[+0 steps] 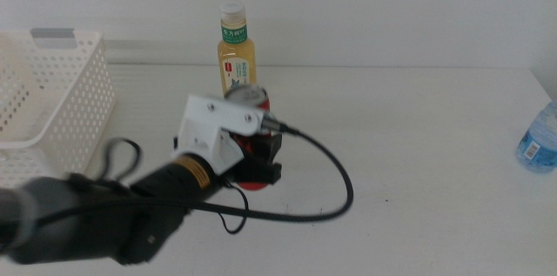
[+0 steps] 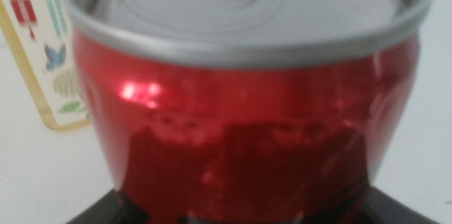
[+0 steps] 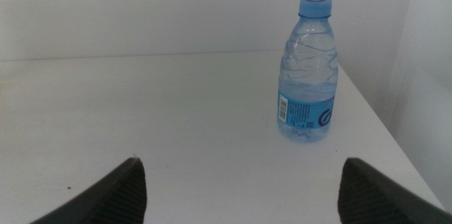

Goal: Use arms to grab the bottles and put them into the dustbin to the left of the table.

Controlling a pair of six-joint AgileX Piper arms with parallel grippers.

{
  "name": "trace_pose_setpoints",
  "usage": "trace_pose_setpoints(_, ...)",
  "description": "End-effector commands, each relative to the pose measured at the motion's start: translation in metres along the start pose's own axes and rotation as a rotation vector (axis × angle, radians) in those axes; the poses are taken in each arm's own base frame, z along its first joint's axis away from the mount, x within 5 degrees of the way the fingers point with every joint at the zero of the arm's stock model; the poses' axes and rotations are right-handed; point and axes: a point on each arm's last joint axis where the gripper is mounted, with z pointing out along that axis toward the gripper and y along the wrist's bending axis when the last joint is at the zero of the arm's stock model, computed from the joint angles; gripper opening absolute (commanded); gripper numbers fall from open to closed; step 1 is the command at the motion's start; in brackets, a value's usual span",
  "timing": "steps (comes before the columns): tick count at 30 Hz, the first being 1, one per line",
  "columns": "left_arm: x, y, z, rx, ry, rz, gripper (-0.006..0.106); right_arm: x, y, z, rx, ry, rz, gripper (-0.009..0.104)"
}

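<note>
The left black gripper (image 1: 258,164), carried on a white housing trailing a black cable (image 1: 335,191), is seen closed around the slim red soda can (image 1: 252,141) near the middle of the large white table (image 1: 418,128). In the left wrist view the red can (image 2: 247,104) fills nearly the whole frame, its silver lid and pull tab at the top, with dark jaw edges just visible low on either side of it. The can is held upright; whether its base touches the table cannot be told.

Just behind the can, the yellow tea bottle with white cap and green label (image 1: 234,48) stands upright, close to the table's far edge; the same bottle (image 2: 42,54) is glimpsed beside the can in the left wrist view.

To the left, the white perforated plastic basket with a grey strip at its rim (image 1: 61,93) is seen with its near wall apart from the gripper, a strip of bare table lying between them.

The right gripper (image 3: 240,189) is shown released, its jaws spread wide over bare table. Ahead of it, the small clear water bottle with a blue cap (image 3: 308,68) stands upright near the table's right edge; in the middle view that bottle (image 1: 540,141) is cut off by the frame's right side, well apart from the can.
</note>
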Motion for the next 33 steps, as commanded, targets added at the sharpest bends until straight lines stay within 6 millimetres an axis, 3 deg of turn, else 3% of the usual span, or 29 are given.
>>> trace_pose_setpoints(1, -0.029, -0.005, -0.018, 0.013, -0.011, -0.011, -0.002, 0.000, -0.001, 0.000, 0.007, -0.008, -0.011, 0.086)
trace_pose_setpoints(10, -0.094, -0.016, -0.075, 0.047, -0.037, 0.036, -0.002, 0.000, -0.001, 0.000, 0.007, -0.008, -0.011, 0.086)
trace_pose_setpoints(15, -0.129, -0.009, -0.090, 0.005, 0.103, 0.033, -0.002, 0.000, -0.001, 0.000, 0.007, -0.008, -0.011, 0.086)
trace_pose_setpoints(19, -0.173, 0.033, -0.106, -0.116, 0.233, 0.044, -0.002, 0.000, -0.001, 0.000, 0.007, -0.008, -0.011, 0.086)
trace_pose_setpoints(24, -0.220, 0.113, -0.125, -0.286, 0.284, -0.020, -0.002, 0.000, -0.001, 0.000, 0.007, -0.008, -0.011, 0.086)
trace_pose_setpoints(29, -0.227, 0.184, -0.130, -0.390, 0.447, -0.156, -0.002, 0.000, -0.001, 0.000, 0.007, -0.008, -0.011, 0.086)
trace_pose_setpoints(33, -0.220, 0.223, -0.121, -0.407, 0.524, -0.175, -0.002, 0.000, -0.001, 0.000, 0.007, -0.008, -0.011, 0.086)
